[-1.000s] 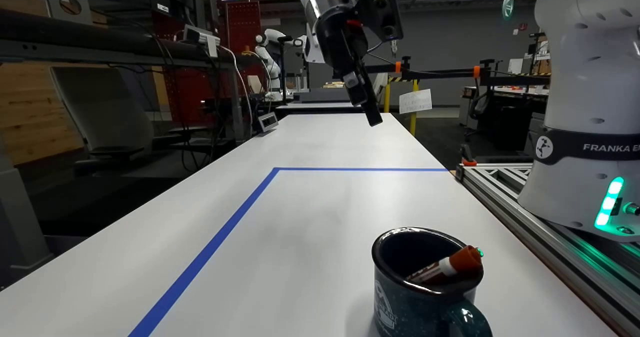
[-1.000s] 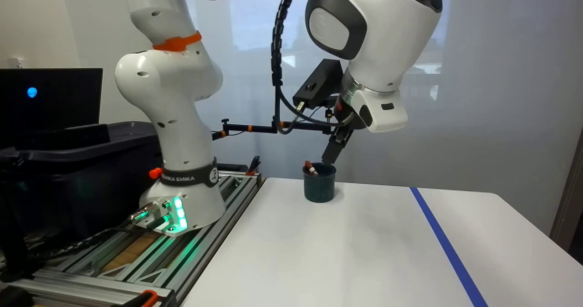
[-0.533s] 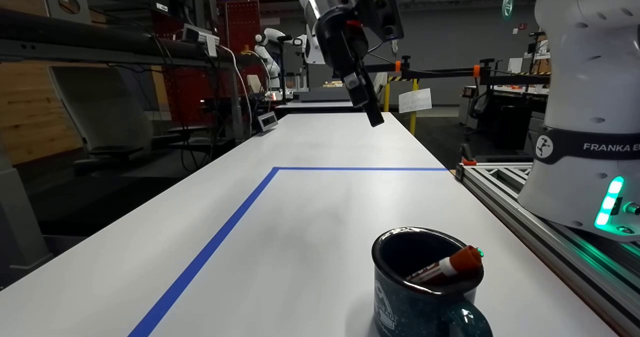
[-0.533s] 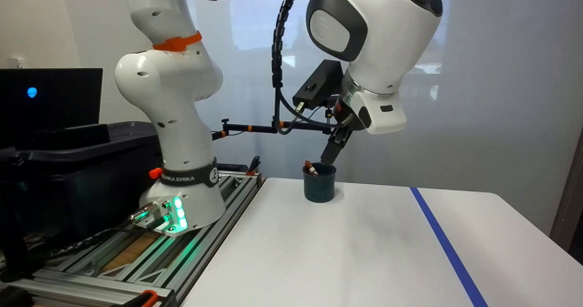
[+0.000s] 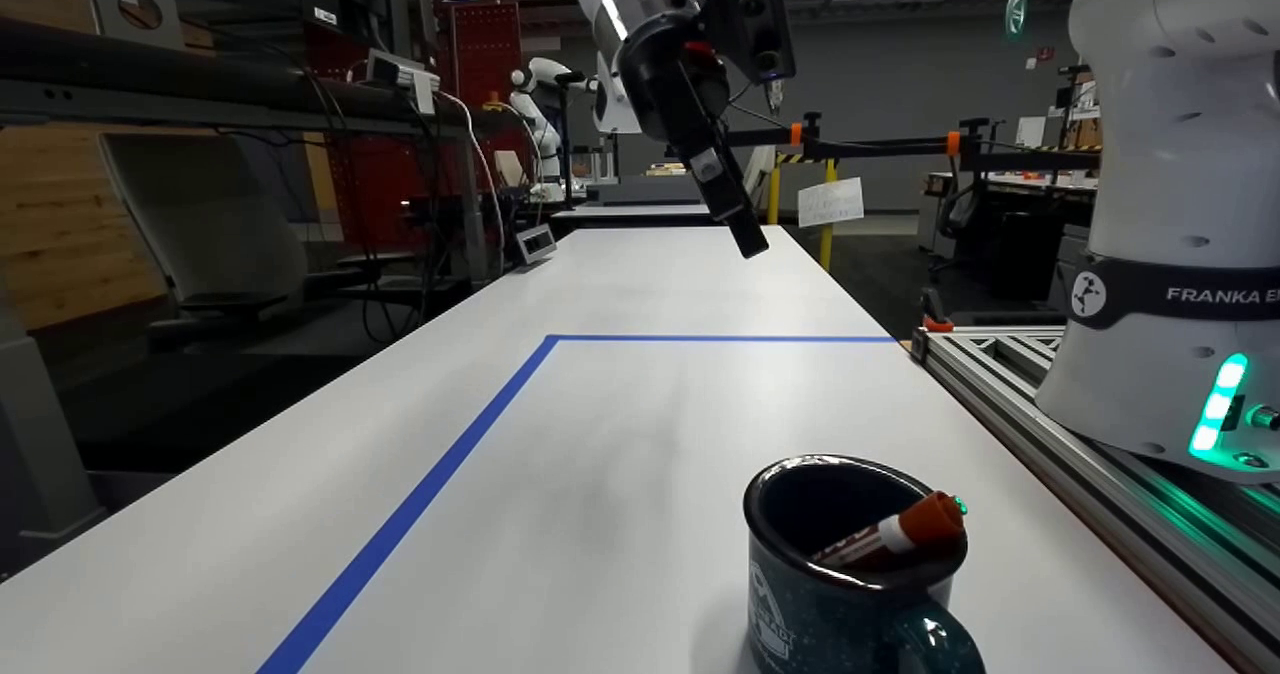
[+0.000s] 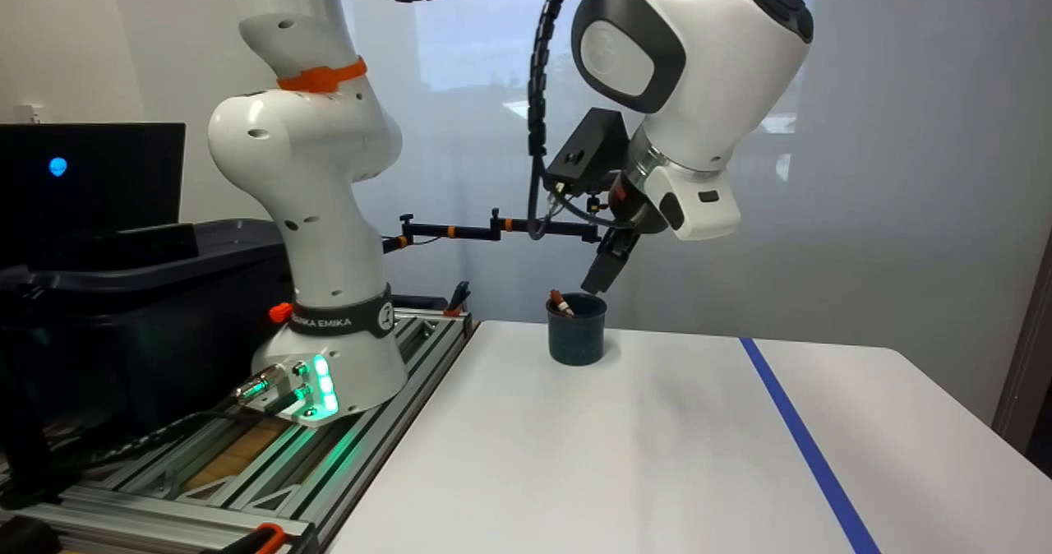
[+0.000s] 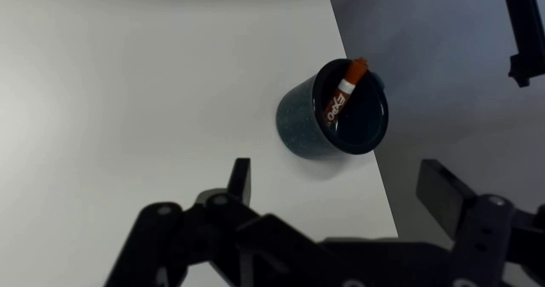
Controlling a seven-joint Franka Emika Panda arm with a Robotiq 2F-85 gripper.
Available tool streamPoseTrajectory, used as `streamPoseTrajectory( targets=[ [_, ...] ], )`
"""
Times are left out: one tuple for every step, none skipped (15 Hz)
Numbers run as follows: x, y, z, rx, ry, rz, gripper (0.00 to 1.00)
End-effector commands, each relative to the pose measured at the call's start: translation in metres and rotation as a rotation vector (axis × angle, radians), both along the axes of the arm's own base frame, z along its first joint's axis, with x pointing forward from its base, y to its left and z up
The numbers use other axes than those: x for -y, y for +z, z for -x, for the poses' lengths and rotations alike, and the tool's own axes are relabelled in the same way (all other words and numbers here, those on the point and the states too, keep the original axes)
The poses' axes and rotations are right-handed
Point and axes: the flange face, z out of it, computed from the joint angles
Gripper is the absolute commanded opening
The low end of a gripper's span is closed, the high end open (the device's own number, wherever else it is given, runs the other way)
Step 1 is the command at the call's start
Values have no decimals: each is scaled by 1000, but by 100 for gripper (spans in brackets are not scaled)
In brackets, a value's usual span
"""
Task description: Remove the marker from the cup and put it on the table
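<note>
Dark teal cup (image 7: 298,123) flecked with pale specks, reddish-brown marker (image 7: 343,92) with white lettering (image 7: 336,106) and orange-red cap (image 7: 356,71), white table (image 5: 600,534) lined with blue tape (image 5: 432,484), black gripper (image 7: 335,163)

The slim reddish-brown marker (image 7: 343,93) leans inside the round dark-teal mug (image 7: 301,123), and this mug stands on the long white table (image 7: 170,87), near its edge.

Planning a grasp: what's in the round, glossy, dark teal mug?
A thin reddish-brown marker with an orange-red cap leans inside the mug, poking above its rim. The mug's wall hides the marker's lower end.
</note>
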Motion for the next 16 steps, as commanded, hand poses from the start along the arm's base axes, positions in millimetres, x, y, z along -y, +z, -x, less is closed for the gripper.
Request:
streamPoseTrajectory(
  targets=[
    [-32,12,-29,-87,119,32,100],
    [-40,15,-34,-111,141,38,100],
    [-50,17,-38,-131,169,39,100],
    [-61,18,-43,-156,182,40,100],
    [-70,19,-47,-186,183,49,100],
    [-80,18,-51,-203,177,48,100],
    [-87,16,-55,-226,153,56,100],
    [-95,12,-58,-250,129,56,100],
    [-102,8,-62,-276,112,59,100],
    [-109,3,-65,-303,96,59,100],
    [-115,-1,-67,-323,78,64,100],
    [-120,-3,-69,-352,55,69,100],
    [-125,-7,-71,-375,36,70,100],
    [-129,-11,-73,-398,17,76,100],
    [-133,-14,-75,-419,0,83,100],
    [-137,-18,-76,-447,-22,90,100]
  ],
)
